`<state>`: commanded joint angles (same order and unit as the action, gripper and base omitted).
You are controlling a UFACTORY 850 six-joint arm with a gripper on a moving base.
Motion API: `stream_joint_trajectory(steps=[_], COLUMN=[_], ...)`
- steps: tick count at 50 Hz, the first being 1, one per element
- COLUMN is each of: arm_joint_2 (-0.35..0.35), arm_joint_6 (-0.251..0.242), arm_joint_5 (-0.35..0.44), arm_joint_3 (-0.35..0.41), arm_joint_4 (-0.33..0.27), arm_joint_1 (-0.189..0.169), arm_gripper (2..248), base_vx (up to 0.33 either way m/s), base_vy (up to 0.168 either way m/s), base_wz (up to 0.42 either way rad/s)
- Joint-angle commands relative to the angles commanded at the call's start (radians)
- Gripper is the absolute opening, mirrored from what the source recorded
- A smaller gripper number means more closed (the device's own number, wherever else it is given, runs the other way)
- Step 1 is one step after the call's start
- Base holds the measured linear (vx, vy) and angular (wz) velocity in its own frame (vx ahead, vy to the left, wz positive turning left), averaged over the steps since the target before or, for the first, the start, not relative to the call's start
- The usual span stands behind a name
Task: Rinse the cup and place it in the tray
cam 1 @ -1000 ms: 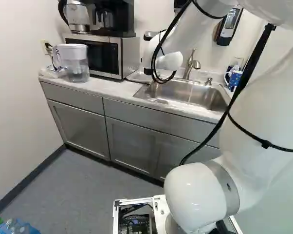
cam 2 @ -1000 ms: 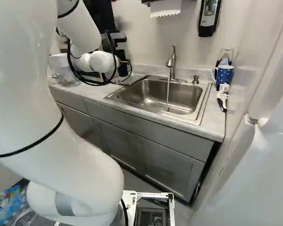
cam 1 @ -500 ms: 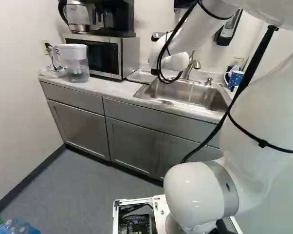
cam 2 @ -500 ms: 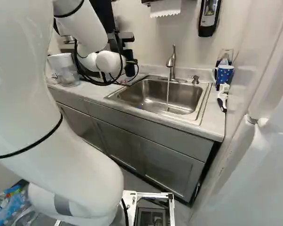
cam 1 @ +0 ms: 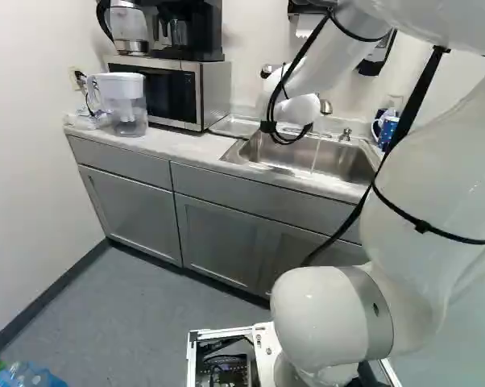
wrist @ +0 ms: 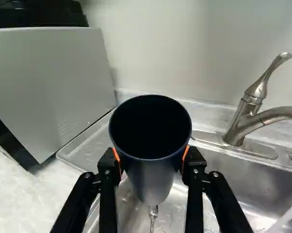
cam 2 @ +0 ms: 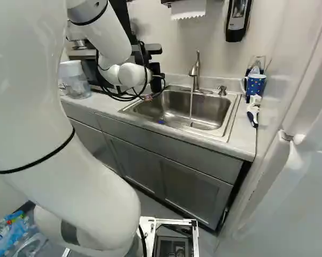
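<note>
Since half a second ago, the arm (cam 2: pixel 27 96) has swung its wrist part farther toward the middle of the right base view, while the bench (cam 1: pixel 182 145) has not shifted in either base view. The sink (cam 2: pixel 212 111) is right of the centre there. In the wrist view, the tray (wrist: pixel 88 148) lies just beside the sink, beyond the hand (wrist: pixel 151 161). The tap (cam 2: pixel 196 72) stands at the upper middle of the right base view. The hand is spread to the width of the cup (wrist: pixel 151 170) and presses it from two sides; the cup moves with the arm. Its mouth faces the wrist camera. The water (cam 2: pixel 191 104) runs, but the cup is apart from it. So I judge that the cup is being brought for rinsing, and a little more sideways travel is needed. Whether it is already wet, I cannot tell.
</note>
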<state>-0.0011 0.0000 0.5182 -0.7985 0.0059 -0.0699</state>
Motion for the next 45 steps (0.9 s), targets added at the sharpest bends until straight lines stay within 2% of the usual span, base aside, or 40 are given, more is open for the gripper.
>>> stream_joint_trajectory(steps=[27,45], arm_joint_2=[-0.031,-0.061], arm_joint_6=[0.000,0.000], arm_joint_5=[-0.013,-0.043], arm_joint_3=[0.028,0.034], arm_joint_4=[0.000,0.000], arm_joint_1=[-0.053,-0.057], arm_gripper=[126,126], base_vx=[0.000,0.000], base_vy=[0.000,0.000], base_wz=[0.000,0.000])
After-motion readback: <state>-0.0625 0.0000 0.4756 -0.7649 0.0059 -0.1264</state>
